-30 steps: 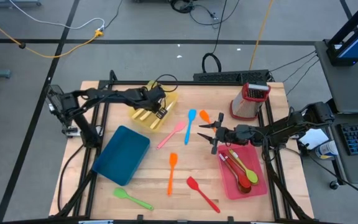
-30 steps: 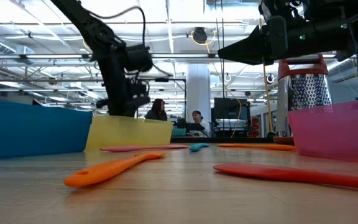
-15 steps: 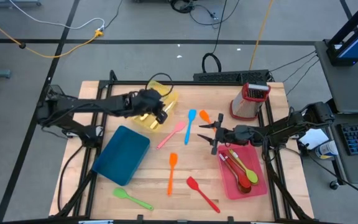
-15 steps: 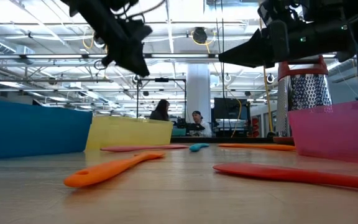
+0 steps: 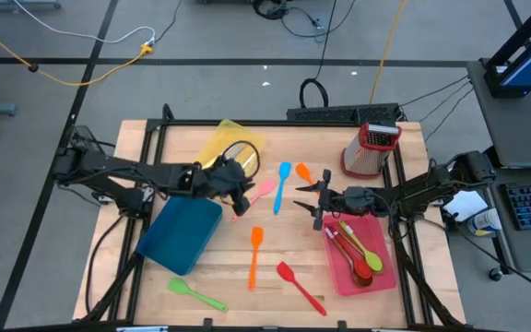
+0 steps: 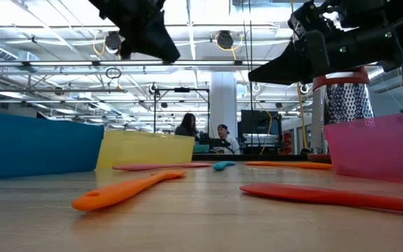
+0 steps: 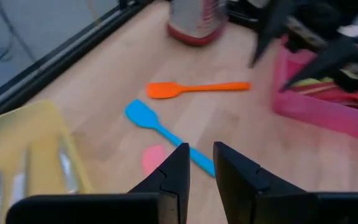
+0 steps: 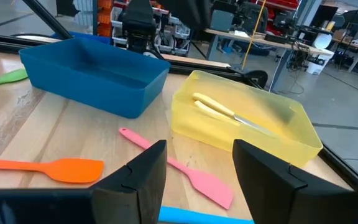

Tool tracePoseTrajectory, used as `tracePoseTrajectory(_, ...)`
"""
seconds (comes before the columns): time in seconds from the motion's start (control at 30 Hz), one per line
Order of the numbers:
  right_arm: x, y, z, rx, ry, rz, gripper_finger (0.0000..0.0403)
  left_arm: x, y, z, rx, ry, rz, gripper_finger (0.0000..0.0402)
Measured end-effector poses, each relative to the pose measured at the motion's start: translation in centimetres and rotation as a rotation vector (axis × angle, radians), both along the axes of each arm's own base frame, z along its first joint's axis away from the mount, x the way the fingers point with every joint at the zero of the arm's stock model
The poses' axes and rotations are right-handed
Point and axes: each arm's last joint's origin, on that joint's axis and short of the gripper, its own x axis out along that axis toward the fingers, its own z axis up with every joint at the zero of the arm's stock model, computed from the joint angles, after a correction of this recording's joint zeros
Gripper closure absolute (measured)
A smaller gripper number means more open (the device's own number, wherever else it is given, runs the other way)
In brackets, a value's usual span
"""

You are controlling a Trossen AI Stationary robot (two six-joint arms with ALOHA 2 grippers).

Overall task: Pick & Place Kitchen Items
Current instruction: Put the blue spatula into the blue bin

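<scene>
Loose utensils lie flat on the wooden table: a pink spatula (image 5: 258, 195), a blue spatula (image 5: 282, 184), a small orange one (image 5: 304, 172), a long orange spatula (image 5: 255, 256), a red spatula (image 5: 300, 287) and a green spoon (image 5: 196, 295). My left gripper (image 5: 245, 197) hovers high above the pink spatula's handle end. In its wrist view the fingers (image 7: 202, 168) stand a narrow gap apart with nothing between them. My right gripper (image 5: 312, 203) hangs open and empty beside the pink tray (image 5: 381, 267), pointing level at the blue and pink spatulas (image 8: 179, 168).
A yellow tray (image 5: 218, 146) holding cream-handled knives (image 8: 219, 111) sits at the far left. A blue tray (image 5: 181, 229) lies nearer. The pink tray holds several utensils. A red-topped metal grater (image 5: 370, 149) stands at the far right. People show in the room beyond the table.
My left gripper has risen out of the yellow tray and swung toward the table's near edge, ending above the pink spatula. The utensils on the table have not moved.
</scene>
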Motion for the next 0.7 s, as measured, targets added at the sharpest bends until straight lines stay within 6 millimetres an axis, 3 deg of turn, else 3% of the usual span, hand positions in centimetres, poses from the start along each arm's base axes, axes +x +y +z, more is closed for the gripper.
tracePoseTrajectory(0.37,0.0,0.0,0.0,0.0,0.0,0.0,0.0226,0.7,-3.2,-0.3,-0.016,-0.047,-0.094,0.0325)
tracePoseTrajectory(0.7,0.0,0.0,-0.1,0.084,-0.011,-0.014,0.0223,3.9,-4.9,-6.5,-0.12,0.1,-0.153,0.0325)
